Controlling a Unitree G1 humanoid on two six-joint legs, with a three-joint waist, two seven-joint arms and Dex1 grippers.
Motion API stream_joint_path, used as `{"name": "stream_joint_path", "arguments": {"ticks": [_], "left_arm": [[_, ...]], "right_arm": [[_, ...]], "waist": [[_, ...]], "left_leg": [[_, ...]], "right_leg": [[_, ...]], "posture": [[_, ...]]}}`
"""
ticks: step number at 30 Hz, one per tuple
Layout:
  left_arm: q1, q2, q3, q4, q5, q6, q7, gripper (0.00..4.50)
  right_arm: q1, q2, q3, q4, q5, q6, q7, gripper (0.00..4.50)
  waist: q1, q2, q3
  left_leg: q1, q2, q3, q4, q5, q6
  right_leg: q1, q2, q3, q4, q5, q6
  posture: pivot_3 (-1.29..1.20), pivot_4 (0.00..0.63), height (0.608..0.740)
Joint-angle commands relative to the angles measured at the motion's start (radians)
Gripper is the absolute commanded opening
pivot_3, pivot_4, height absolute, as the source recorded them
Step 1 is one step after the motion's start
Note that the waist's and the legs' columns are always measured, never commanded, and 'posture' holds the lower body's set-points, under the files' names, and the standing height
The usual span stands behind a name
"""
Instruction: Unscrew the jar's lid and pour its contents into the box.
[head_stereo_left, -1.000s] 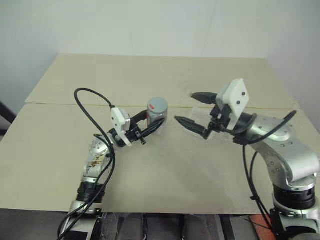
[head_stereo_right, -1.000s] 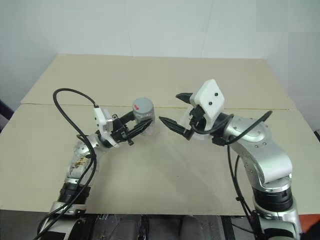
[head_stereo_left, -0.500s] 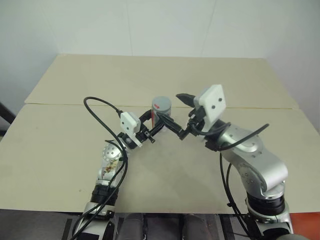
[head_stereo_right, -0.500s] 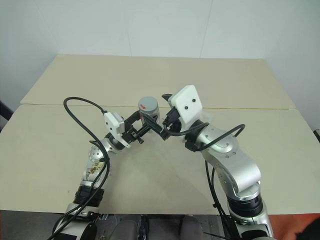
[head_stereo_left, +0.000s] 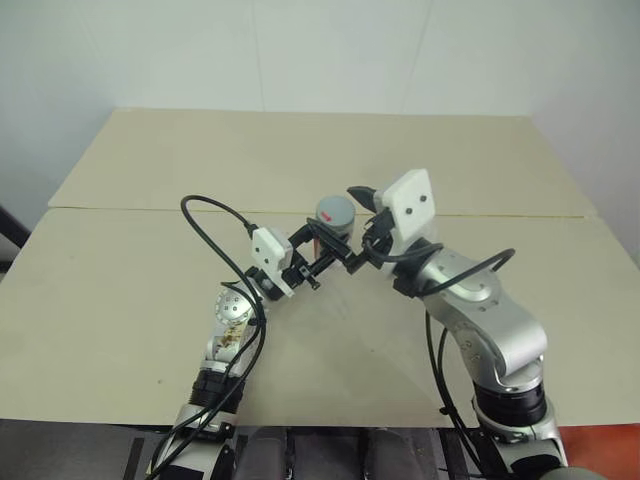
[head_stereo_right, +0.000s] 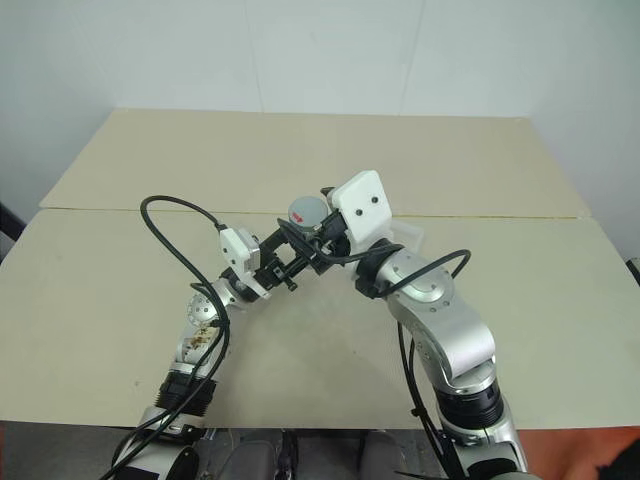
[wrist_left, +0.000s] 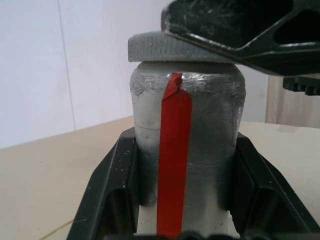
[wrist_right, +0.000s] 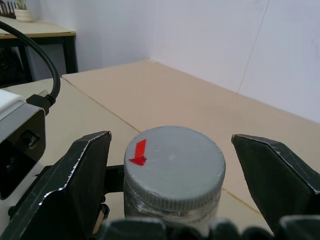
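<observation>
Left gripper (wrist_left: 180, 200) clamps the jar (wrist_left: 187, 145) upright above the table (head_stereo_left: 150, 250) to brace it, so right gripper (wrist_right: 172, 165), jaws spread astride the lid (wrist_right: 172, 165), can twist.

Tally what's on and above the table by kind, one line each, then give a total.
Jar: 1
Lid: 1
Box: 1
Left gripper: 1
Right gripper: 1
Total: 5

One jar (wrist_left: 185, 150); one lid (wrist_right: 173, 162); two end effectors; one table (head_stereo_left: 300, 150)
</observation>
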Motion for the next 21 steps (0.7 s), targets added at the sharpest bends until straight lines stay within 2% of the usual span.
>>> {"name": "stream_joint_path", "arguments": {"ticks": [1,2,4,8,9,17,21], "left_arm": [[-0.009,-0.004,-0.003,-0.019,-0.006,-0.029,0.000,1.91],[-0.009,-0.004,-0.004,-0.020,-0.006,-0.029,0.000,1.91],[-0.010,-0.003,-0.004,-0.019,-0.006,-0.029,-0.003,1.91],[-0.012,-0.001,-0.006,-0.018,-0.008,-0.027,-0.009,1.91],[-0.012,-0.001,-0.006,-0.018,-0.008,-0.026,-0.009,1.91],[-0.006,-0.006,-0.015,-0.033,-0.008,-0.022,-0.010,1.91],[0.005,0.003,-0.022,-0.056,-0.033,-0.003,-0.041,1.91]], "right_arm": [[-0.020,0.004,-0.007,-0.023,-0.004,-0.029,0.002,4.50],[-0.019,0.005,-0.008,-0.023,-0.003,-0.028,0.002,4.50],[-0.017,0.006,-0.009,-0.022,-0.003,-0.027,0.002,4.12],[-0.015,0.004,-0.009,-0.021,-0.004,-0.026,0.003,2.92],[-0.014,0.002,-0.007,-0.020,-0.007,-0.027,0.004,2.77],[-0.007,-0.009,0.000,-0.017,-0.023,-0.031,0.008,2.77],[-0.011,-0.023,-0.015,-0.006,0.002,-0.043,0.058,2.77]], "waist": [[0.000,0.000,0.000],[0.000,0.000,0.000],[0.000,0.000,0.000],[0.000,0.000,0.000],[0.000,0.000,0.000],[0.000,0.000,0.000],[0.000,0.000,0.000]], "left_leg": [[0.000,0.000,0.000,0.000,0.000,0.000],[0.000,0.000,0.000,0.000,0.000,0.000],[0.000,0.000,0.000,0.000,0.000,0.000],[0.000,0.000,0.000,0.000,0.000,0.001],[0.000,0.000,0.000,0.000,0.000,0.000],[0.000,0.000,0.000,0.000,0.000,0.000],[0.000,0.000,0.000,0.000,0.000,0.001]], "right_leg": [[0.000,0.000,0.000,0.000,0.000,0.000],[0.000,0.000,0.000,0.000,0.000,0.000],[0.000,0.000,0.000,0.000,0.000,0.000],[0.000,0.000,0.000,0.000,0.000,0.000],[0.000,0.000,0.000,0.000,0.000,0.000],[0.000,0.000,0.000,0.000,0.000,0.000],[0.000,0.000,0.000,0.000,0.000,0.000]], "posture": [[0.00,0.150,0.740],[0.00,0.150,0.740],[0.00,0.150,0.740],[0.00,0.150,0.740],[0.00,0.150,0.740],[0.00,0.150,0.740],[0.00,0.150,0.740]]}}
